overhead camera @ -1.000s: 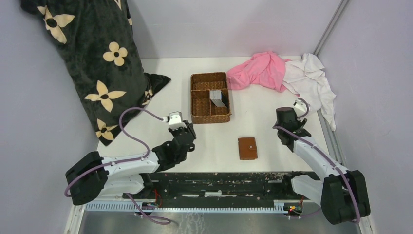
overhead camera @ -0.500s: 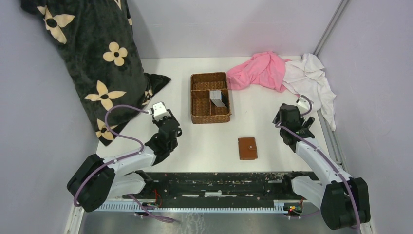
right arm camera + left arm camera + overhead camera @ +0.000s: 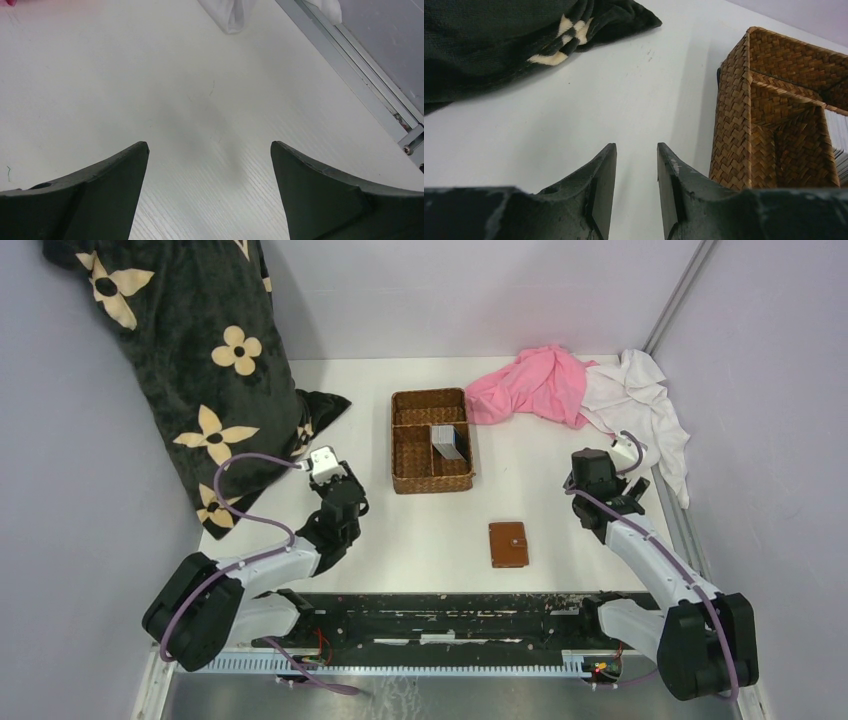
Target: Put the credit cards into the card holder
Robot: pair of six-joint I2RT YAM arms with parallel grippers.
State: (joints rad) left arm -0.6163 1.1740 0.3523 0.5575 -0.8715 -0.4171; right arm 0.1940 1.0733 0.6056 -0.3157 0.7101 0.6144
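White tabletop (image 3: 440, 530), matte, faint scuffs and fine scratches in the right wrist view. Pale grey-lilac walls close it in: back wall (image 3: 480, 290), left wall (image 3: 80, 540), right wall (image 3: 770, 390). Aluminium rail (image 3: 680, 300) runs along the right edge. Black mounting strip (image 3: 450, 615) at the near edge, metal sheet (image 3: 450, 695) below. Light even, shadows soft.

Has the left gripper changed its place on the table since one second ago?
Yes. The left gripper has moved left, away from the wicker basket and nearer the black flowered pillow.
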